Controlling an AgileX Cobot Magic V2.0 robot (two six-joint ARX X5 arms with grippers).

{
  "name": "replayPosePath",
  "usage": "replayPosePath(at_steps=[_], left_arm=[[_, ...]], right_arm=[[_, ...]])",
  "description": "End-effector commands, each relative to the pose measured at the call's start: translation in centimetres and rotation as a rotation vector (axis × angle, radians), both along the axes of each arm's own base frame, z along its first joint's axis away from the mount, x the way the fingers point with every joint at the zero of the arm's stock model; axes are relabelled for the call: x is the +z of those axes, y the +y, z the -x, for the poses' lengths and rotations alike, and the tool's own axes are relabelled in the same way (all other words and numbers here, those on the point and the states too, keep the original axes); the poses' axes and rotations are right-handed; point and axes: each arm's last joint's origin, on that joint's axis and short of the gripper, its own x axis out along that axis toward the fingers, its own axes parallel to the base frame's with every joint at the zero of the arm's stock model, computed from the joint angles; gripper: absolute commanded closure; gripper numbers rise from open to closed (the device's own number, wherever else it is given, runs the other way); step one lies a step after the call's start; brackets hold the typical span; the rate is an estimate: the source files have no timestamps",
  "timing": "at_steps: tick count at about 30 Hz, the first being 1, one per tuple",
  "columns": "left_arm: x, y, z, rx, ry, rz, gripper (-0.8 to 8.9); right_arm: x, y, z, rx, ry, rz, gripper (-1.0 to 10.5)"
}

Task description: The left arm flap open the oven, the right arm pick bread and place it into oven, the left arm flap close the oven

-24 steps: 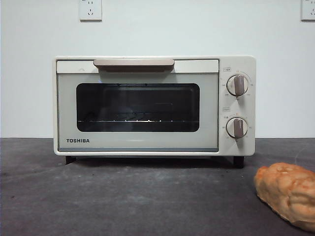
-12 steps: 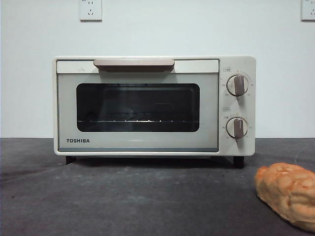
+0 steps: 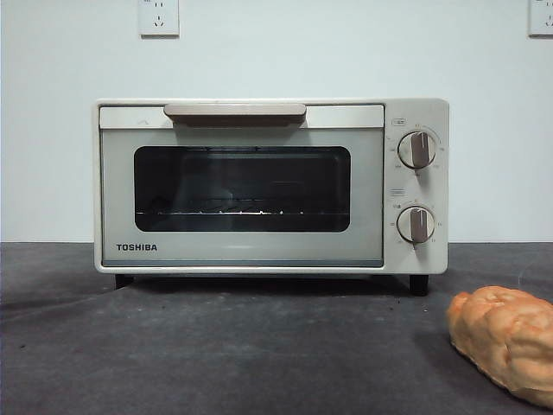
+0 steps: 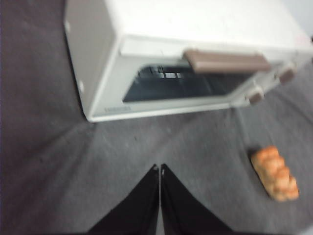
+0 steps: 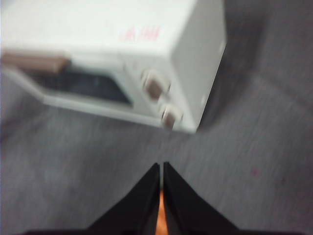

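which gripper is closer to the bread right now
Right. The right gripper hangs high above the bread; the left gripper is off to its side, facing the oven.

Oven [image 3: 270, 186] door shut; bare table [image 3: 216, 354] before it; bread [image 3: 505, 341] aside.

One TOSHIBA toaster oven [image 3: 270, 186] stands on the tabletop [image 3: 216, 354], ahead of both pincers. It has one bar handle [image 3: 234, 112], two knobs, upper [image 3: 418, 150] and lower [image 3: 416, 225], and two visible black feet. One bread roll [image 3: 505, 341] lies beneath the right pincer [image 5: 161, 166]. Two wall sockets show, one [image 3: 158, 16] and another [image 3: 541, 16]. There are two pincers; the left pincer [image 4: 159, 169] is the other.
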Motion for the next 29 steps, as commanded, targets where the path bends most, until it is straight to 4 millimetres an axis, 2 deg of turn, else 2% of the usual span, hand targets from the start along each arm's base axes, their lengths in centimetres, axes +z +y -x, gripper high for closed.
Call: replayPosePath(at_steps=[1, 8, 9, 11, 12, 13, 14, 23, 29], left_arm=[[0.7, -0.2, 0.1, -0.057, -0.045, -0.040, 8.02], [0.7, -0.3, 0.2, -0.063, -0.043, -0.040, 8.02], [0.7, -0.3, 0.2, -0.063, -0.043, -0.040, 8.02], [0.7, -0.3, 0.2, -0.063, -0.043, -0.040, 8.02], [0.7, -0.3, 0.2, -0.063, -0.043, -0.040, 8.02], [0.7, -0.3, 0.2, -0.063, -0.043, -0.040, 8.02], [0.7, -0.3, 0.2, -0.063, -0.043, -0.040, 8.02], [0.7, -0.3, 0.2, -0.063, -0.043, -0.040, 8.02], [0.7, -0.3, 0.2, -0.063, -0.043, -0.040, 8.02]], right_arm=[[0.1, 0.3, -0.2, 0.069, 0.028, 0.054, 9.4], [0.0, 0.8, -0.5, 0.105, 0.039, 0.060, 9.3], [0.0, 0.8, -0.5, 0.104, 0.040, 0.059, 9.0], [0.0, 0.8, -0.5, 0.090, 0.051, 0.043, 7.3], [0.0, 0.8, -0.5, 0.080, 0.060, 0.030, 5.8], [0.0, 0.8, -0.5, 0.074, 0.065, 0.023, 4.9], [0.0, 0.8, -0.5, 0.072, 0.067, 0.020, 4.5], [-0.3, 1.0, -0.8, 0.056, 0.118, -0.009, 4.6], [-2.4, 2.4, -1.9, 0.075, 0.230, 0.002, 4.6]])
